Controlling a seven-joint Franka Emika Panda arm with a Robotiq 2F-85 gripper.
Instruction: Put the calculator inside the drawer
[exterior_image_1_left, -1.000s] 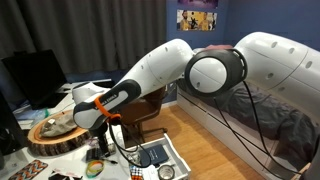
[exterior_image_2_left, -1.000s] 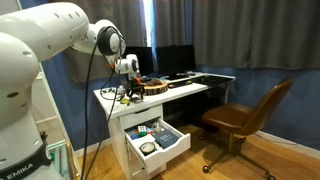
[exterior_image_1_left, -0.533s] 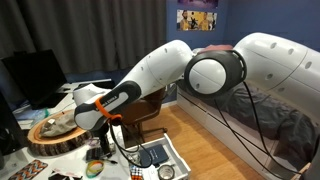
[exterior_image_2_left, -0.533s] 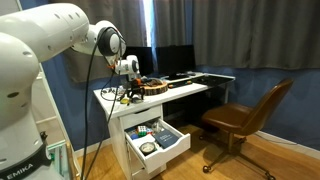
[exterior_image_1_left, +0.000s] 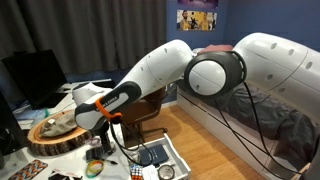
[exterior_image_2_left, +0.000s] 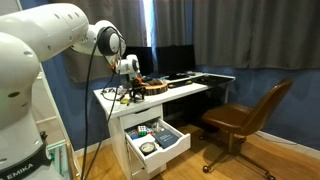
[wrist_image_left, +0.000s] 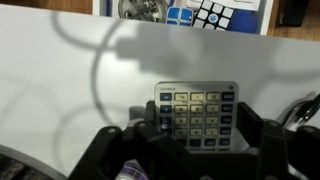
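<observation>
The calculator (wrist_image_left: 195, 110) lay flat on the white bench (wrist_image_left: 60, 90), not yet lifted, so I judged the job barely begun. The tool (wrist_image_left: 195, 138) hung low over it, jaws closed on its 3 and 9 o'clock sides, gripping it. The drawer (exterior_image_2_left: 165, 155) stood pulled out, at 12 o'clock in the wrist view, already crowded with a cube (wrist_image_left: 215, 10), a blue book (wrist_image_left: 181, 13) and a round thing (wrist_image_left: 140, 8). Lift, carry and release all remained. A wooden tray (exterior_image_1_left: 58, 135) sat off to one side on the bench.
</observation>
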